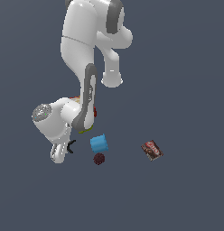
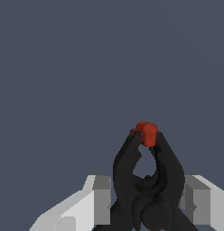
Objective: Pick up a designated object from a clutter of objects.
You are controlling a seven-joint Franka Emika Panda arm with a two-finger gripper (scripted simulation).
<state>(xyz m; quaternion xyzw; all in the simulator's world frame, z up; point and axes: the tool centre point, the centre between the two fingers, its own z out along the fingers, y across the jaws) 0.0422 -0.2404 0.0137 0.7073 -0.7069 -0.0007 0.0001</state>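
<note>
The black clamp [image 2: 147, 180] with thin prongs and a reddish tip [image 2: 146, 133] fills the gap between my two grey fingers [image 2: 102, 198] in the wrist view. Both fingers touch its sides, so my gripper [image 2: 150, 196] is shut on it. In the exterior view the gripper [image 1: 63, 151] is low at the exterior view's left, and the clamp [image 1: 71, 146] shows as a small black curve beside it. I cannot tell whether the clamp is off the ground.
A blue cup [image 1: 99, 143] lies just to the exterior view's right of the gripper, with a dark red berry ball [image 1: 99, 158] below it. A brown packet [image 1: 152, 150] lies further right. The arm hides most of the red box [image 1: 77, 98] and the green pear [image 1: 82, 131].
</note>
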